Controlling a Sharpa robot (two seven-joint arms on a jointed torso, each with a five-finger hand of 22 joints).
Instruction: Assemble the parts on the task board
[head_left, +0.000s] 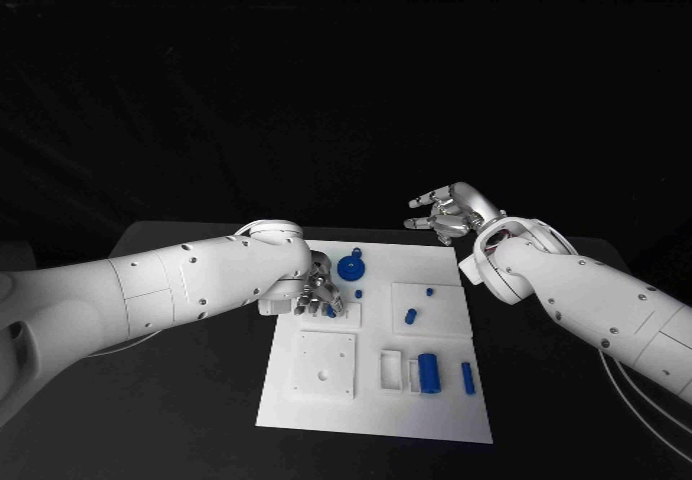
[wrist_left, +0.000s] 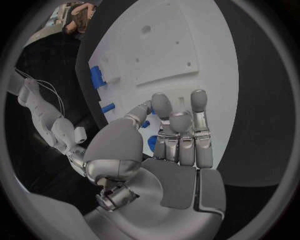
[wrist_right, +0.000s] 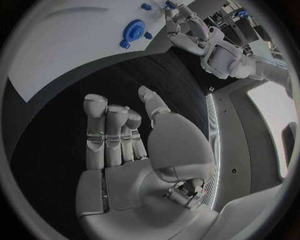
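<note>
left hand (head_left: 315, 291) low over the task board (head_left: 378, 420), fingers curled onto a small blue part (head_left: 330, 311) | right hand (head_left: 453, 213) lifted past the board's far corner, fingers loosely spread, holding nothing | blue gear (head_left: 351, 268) beside left hand

The white task board (head_left: 378, 425) lay flat on the counter. A blue gear-like disc (head_left: 351, 268) sat near its far edge; a blue cylinder (head_left: 427, 372) and slim peg (head_left: 467, 377) lay nearer.
</note>
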